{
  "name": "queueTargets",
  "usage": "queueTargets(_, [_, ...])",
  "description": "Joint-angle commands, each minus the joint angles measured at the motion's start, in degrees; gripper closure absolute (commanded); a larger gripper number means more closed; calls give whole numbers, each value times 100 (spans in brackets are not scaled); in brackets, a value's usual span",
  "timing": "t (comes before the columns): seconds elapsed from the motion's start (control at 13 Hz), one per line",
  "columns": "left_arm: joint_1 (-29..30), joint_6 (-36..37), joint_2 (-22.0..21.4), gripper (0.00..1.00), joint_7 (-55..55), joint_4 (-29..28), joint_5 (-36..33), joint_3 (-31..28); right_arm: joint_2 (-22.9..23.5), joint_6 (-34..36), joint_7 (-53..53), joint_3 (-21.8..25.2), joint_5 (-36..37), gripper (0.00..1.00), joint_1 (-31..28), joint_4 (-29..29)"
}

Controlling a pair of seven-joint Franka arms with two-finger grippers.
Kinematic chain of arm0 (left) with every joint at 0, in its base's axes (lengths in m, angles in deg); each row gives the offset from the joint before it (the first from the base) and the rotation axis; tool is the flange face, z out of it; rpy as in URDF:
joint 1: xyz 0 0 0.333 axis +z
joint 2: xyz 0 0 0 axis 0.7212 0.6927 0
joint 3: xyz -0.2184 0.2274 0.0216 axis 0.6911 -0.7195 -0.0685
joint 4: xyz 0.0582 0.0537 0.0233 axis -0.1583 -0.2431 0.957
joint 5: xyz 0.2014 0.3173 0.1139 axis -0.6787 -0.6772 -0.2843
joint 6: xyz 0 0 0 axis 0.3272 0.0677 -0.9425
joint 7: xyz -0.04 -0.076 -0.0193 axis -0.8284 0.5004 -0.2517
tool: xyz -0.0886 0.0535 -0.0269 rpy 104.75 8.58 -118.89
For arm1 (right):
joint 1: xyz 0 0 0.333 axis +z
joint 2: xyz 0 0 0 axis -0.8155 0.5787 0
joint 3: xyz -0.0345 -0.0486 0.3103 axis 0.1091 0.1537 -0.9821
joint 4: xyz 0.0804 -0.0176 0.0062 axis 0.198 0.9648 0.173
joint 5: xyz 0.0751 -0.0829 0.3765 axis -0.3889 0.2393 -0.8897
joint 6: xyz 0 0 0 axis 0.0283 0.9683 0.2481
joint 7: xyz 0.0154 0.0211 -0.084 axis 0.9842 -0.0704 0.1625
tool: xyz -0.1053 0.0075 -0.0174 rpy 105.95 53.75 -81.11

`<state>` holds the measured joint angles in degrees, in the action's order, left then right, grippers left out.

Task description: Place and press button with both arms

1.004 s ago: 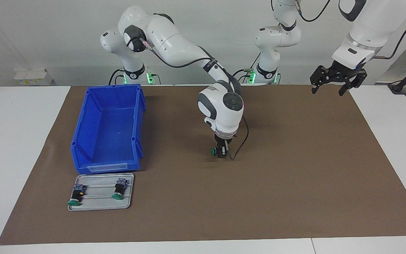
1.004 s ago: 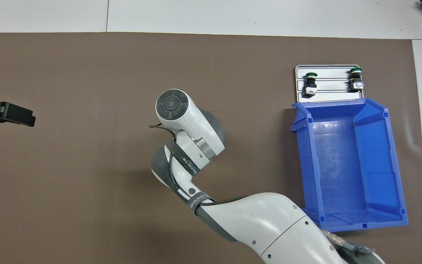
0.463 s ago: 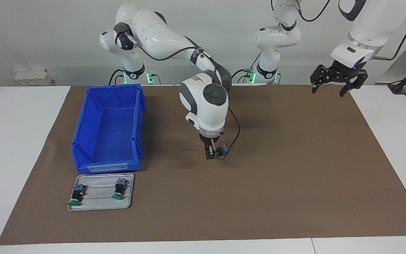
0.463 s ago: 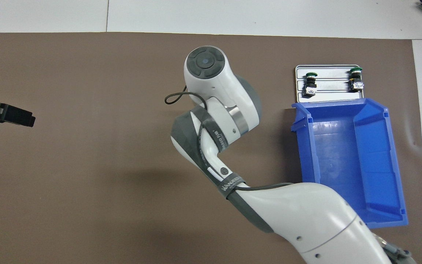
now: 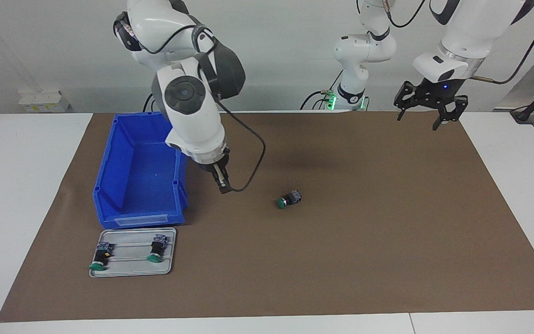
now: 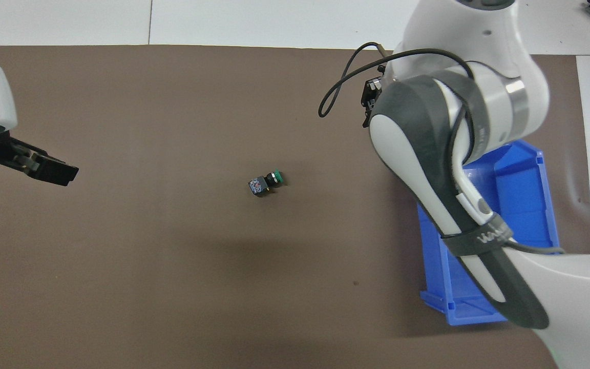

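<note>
The button (image 5: 289, 199) lies on its side on the brown mat, green cap toward the right arm's end; it also shows in the overhead view (image 6: 267, 182). My right gripper (image 5: 221, 182) is raised over the mat beside the blue bin, apart from the button and holding nothing; the overhead view shows it partly (image 6: 370, 105) under its own arm. My left gripper (image 5: 422, 116) is open and empty, held high over the mat at the left arm's end, and also shows in the overhead view (image 6: 51, 169).
A blue bin (image 5: 109, 185) stands at the right arm's end, also in the overhead view (image 6: 525, 200). A grey tray (image 5: 130, 270) with two like buttons lies beside it, farther from the robots. White table (image 5: 26, 185) borders the mat.
My right gripper has let go of the button, risen and swung toward the blue bin. The button now lies alone on the mat. The left gripper has shifted slightly inward.
</note>
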<state>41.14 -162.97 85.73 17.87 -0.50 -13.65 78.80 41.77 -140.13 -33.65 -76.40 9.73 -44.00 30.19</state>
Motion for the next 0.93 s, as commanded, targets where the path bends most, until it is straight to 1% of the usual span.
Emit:
queueTargets(0.0, [-411,-479,-186,5,807,-525,-28,-230,-382,320,1409,-103,-83,34,-587,139])
queueTargets(0.08, [-491,-628,-177,5,1097,-639,-2,-231,-505,443,1884,-103,-92,34,-781,148])
queueTargets(0.23, [-501,-927,-177,5,1835,-903,252,-213,-611,601,2790,-94,-57,34,-1080,166])
queueTargets(0.39, [-605,-1120,-90,5,2119,-1053,341,-169,-699,681,3581,-85,-48,34,-1335,236])
queueTargets(0.62, [-921,-1709,59,5,2715,-1483,411,-169,-866,804,4872,-85,-39,34,-1800,507])
queueTargets(0.69, [-1062,-1928,165,5,2805,-1658,437,-161,-919,804,5434,-85,-39,34,-1985,604])
queueTargets(0.85, [-1265,-2473,218,5,2867,-2062,595,-160,-937,734,6655,-85,-48,34,-2310,658])
